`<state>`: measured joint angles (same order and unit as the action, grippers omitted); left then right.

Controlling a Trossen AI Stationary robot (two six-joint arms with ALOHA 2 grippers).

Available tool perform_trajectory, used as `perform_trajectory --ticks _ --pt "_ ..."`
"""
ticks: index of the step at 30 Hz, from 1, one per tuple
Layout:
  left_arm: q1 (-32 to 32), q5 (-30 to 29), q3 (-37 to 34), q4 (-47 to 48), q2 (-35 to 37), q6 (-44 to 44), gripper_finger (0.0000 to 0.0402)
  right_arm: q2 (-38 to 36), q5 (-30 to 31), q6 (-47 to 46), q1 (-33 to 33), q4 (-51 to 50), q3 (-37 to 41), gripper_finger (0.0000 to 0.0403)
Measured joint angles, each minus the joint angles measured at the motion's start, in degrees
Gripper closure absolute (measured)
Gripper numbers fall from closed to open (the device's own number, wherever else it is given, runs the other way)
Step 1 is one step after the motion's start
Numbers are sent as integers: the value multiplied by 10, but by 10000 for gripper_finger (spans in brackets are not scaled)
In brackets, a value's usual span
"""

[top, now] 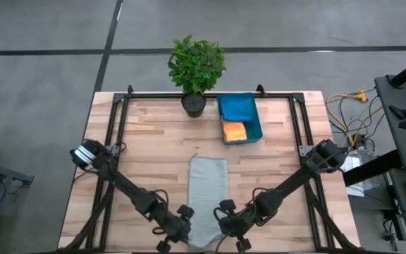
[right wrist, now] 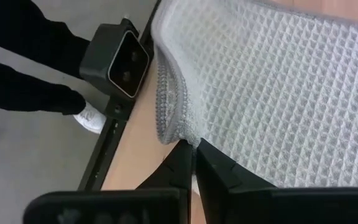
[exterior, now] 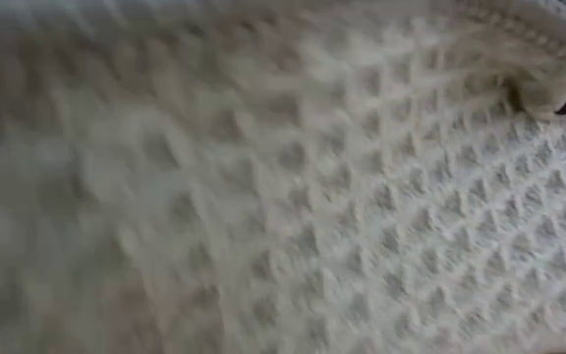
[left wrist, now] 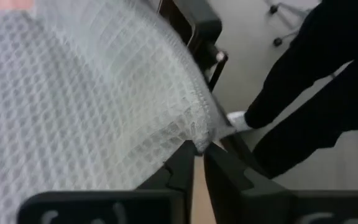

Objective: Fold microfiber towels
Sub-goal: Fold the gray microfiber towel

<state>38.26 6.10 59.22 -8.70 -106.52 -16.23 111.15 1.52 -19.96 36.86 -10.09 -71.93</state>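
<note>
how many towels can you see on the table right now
3. A pale grey towel lies at the table's near middle, its near corners pinched by both grippers. An orange towel and a blue towel sit in the teal bin. Others may be hidden.

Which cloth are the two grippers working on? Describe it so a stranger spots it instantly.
On the wooden table, look at the near edge between the left gripper and right gripper. The grey towel lies there as a long strip. Unlike the orange towel in the teal bin, it is pale, waffle-textured and larger.

- High view looks straight down on the table [top: 154,134].
- Low view is pressed against the grey towel [exterior: 283,197].
- Both wrist views closely face this same towel's edge.
</note>
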Motion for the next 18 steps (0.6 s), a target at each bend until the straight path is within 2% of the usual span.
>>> perform_trajectory --ticks 12,18 --pt "3 10 1 -67 -30 -74 225 0 0 -49 0 4 6 394" --pt "9 11 1 -80 -34 -90 189 0 0 -101 -3 24 10 394"
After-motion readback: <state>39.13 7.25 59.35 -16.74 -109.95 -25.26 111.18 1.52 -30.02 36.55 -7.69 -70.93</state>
